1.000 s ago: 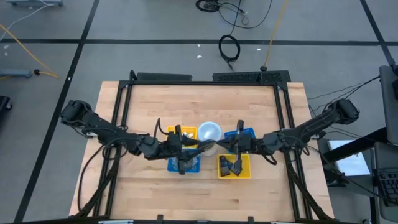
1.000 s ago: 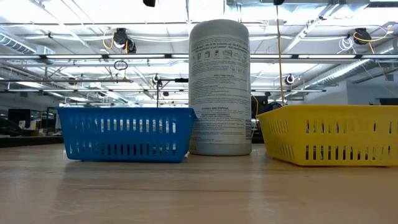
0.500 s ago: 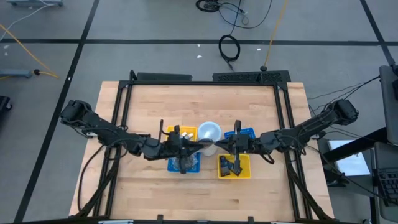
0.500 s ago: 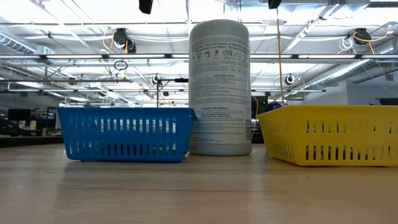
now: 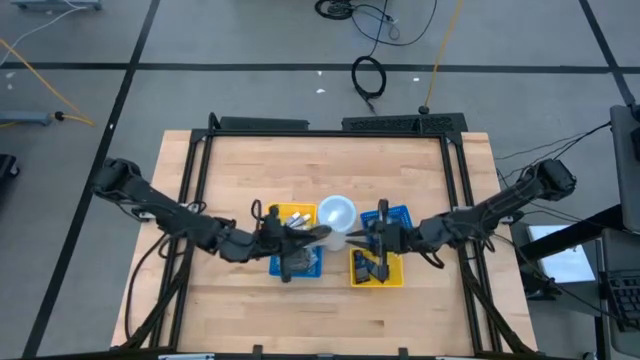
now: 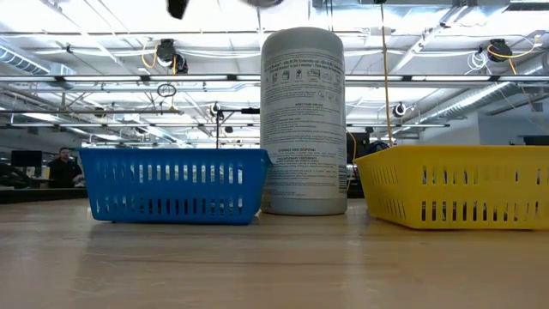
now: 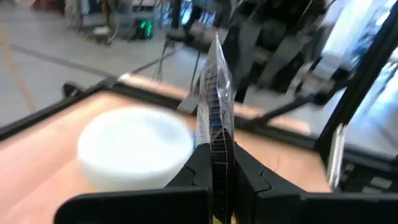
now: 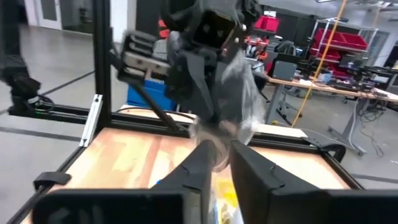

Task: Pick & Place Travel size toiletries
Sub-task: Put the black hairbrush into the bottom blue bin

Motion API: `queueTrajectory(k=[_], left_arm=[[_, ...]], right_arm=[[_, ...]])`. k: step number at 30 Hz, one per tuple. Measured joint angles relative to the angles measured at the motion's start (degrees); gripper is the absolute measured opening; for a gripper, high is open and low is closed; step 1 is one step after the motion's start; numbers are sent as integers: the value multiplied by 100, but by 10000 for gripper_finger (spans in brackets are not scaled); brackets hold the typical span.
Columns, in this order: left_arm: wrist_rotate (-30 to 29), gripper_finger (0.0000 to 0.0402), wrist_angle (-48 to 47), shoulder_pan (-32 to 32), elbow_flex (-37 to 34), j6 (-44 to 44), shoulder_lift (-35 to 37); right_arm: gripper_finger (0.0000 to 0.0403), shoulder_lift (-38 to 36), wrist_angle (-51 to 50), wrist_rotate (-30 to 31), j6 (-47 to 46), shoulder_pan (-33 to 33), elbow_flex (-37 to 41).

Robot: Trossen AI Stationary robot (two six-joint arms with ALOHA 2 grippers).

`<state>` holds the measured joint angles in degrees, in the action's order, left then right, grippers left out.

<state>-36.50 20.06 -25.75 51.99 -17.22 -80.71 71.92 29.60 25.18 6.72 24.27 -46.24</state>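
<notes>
A dark piece in crinkled clear wrap [image 7: 215, 87], one of the travel size toiletries, hangs in the air between my two grippers, just near of the white tub [image 5: 337, 213]. My left gripper [image 5: 303, 234] is shut on it. My right gripper [image 8: 221, 152] faces it from the table's right with its fingers slightly apart. The wrap's end [image 8: 216, 134] lies at those fingertips; I cannot tell whether it touches them. More toiletries lie in the near blue basket [image 5: 297, 263] and the near yellow basket [image 5: 377, 266]. My left gripper pinches the wrapped packet by its edge [image 7: 217, 134] between its two fingers. The fingers come in about level from the table's left. The packet stands on edge, sticks out past the fingertips toward the right gripper, and is lifted clear of the table and baskets.
Two more baskets stand behind, one yellow [image 5: 292, 214] and one blue [image 5: 392, 215], on either side of the tall tub [image 6: 303, 120]. Black frame rails run along the table's edges [image 5: 330, 128]. A person [image 6: 62, 163] stands far off in the room.
My left gripper has barely moved, and my right gripper has edged slightly toward the table's near edge.
</notes>
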Motion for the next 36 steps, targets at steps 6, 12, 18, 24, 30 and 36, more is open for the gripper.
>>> queueTrajectory(k=[6, 12, 18, 24, 30, 36], left_arm=[[-208, 11, -1515, -423, 0, -967, 331], [-209, 11, -2340, -610, 0, -1514, 330], [-206, 15, -2465, -483, 0, -1857, 328], [60, 10, -2601, -389, -109, -2237, 79], [94, 13, -2596, -274, -230, -2906, -177], [211, 10, -2590, -228, -236, -3048, -348]], right_arm=[[99, -4, -290, 1, -66, 281, 0], [119, -2, -1089, -1, -606, 564, 0], [120, -2, -1764, -2, -1135, 778, 0], [115, -2, -2245, -3, -1569, 929, 2], [114, -2, -2262, -1, -1656, 999, 63], [114, 0, -1922, 8, -1657, 955, 352]])
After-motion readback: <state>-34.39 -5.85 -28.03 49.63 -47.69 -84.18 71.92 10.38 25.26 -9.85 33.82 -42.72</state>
